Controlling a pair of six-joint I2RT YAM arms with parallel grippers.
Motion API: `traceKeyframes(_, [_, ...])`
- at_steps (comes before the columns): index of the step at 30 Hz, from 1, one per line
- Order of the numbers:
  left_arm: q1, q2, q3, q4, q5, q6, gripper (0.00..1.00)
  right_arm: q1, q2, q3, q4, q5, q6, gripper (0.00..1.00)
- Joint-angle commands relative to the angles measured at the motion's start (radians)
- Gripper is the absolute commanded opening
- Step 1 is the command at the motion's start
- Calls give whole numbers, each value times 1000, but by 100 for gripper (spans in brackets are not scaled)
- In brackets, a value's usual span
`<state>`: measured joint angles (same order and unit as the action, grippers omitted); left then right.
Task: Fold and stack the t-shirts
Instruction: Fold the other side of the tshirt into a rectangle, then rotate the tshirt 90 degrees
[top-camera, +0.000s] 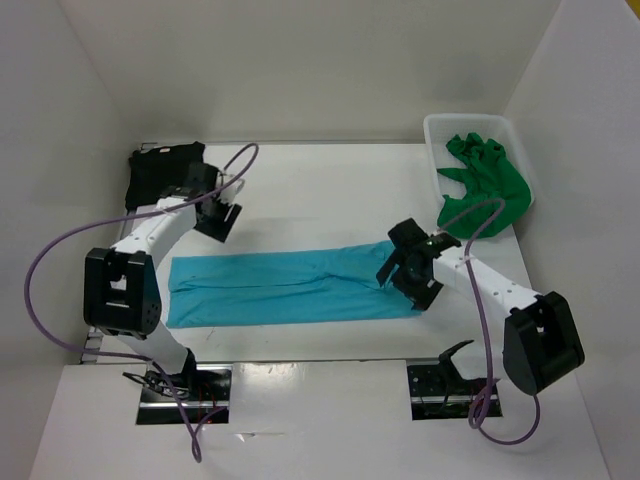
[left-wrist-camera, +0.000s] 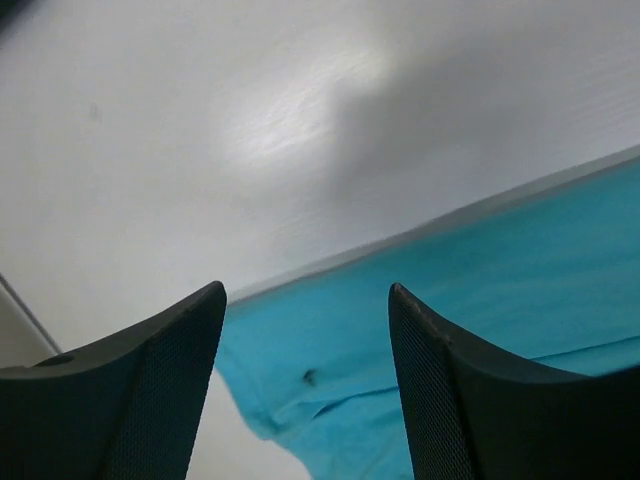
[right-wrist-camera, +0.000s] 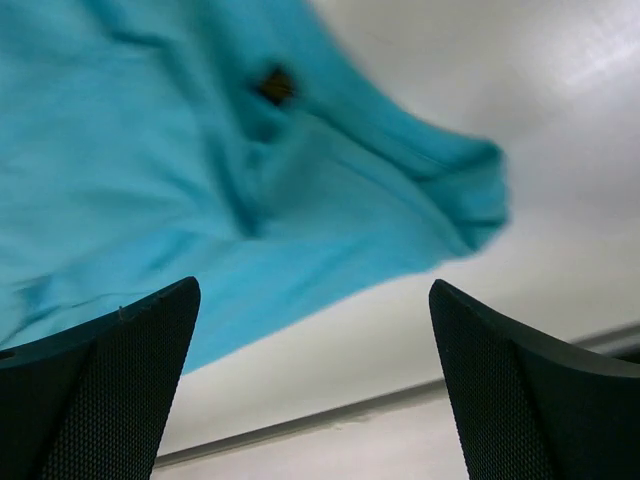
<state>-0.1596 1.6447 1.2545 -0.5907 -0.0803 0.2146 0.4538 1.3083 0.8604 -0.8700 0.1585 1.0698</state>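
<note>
A turquoise t-shirt lies folded into a long flat strip across the middle of the table. A black t-shirt sits bunched at the far left corner. A green t-shirt lies crumpled in the white basket at the far right. My left gripper hangs open just beyond the strip's far left end; in the left wrist view the left gripper holds nothing, with turquoise cloth below it. My right gripper stands wide open over the strip's right end; the right gripper is empty, above cloth.
The green shirt drapes over the basket's near rim towards my right arm. The table's near edge runs just in front of the turquoise strip. White walls close the table in at the back and on both sides.
</note>
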Motion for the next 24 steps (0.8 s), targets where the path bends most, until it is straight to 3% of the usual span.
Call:
traceKeyframes(1, [123,-5,-110,-4,-53,120,74,-13,-23,-128,-21,-33,159,100])
traceKeyframes(4, [224,-5,-132,22,-18,150,74,-58,-35,-153,-1,-48,177,100])
traceKeyframes(12, [336,59,-132,112,-7,183,78,-128,-35,-207,41,-82,200,100])
traceKeyframes(14, [357,92,-122,112,4,195,78,-161,-11,-227,66,-105,188,95])
traceKeyframes(18, [358,144,-122,112,4,213,78,-179,55,-218,86,-116,168,69])
traceKeyframes(19, [367,144,-135,112,4,213,78,-179,68,-218,95,-116,159,58])
traceKeyframes(21, [367,144,-144,112,13,213,78,-188,68,-207,95,-106,150,47])
traceKeyframes(22, [367,155,-153,112,13,213,77,-197,77,-207,104,-97,150,35])
traceKeyframes(24, [367,155,-165,112,13,213,76,-198,91,-198,114,-88,124,22])
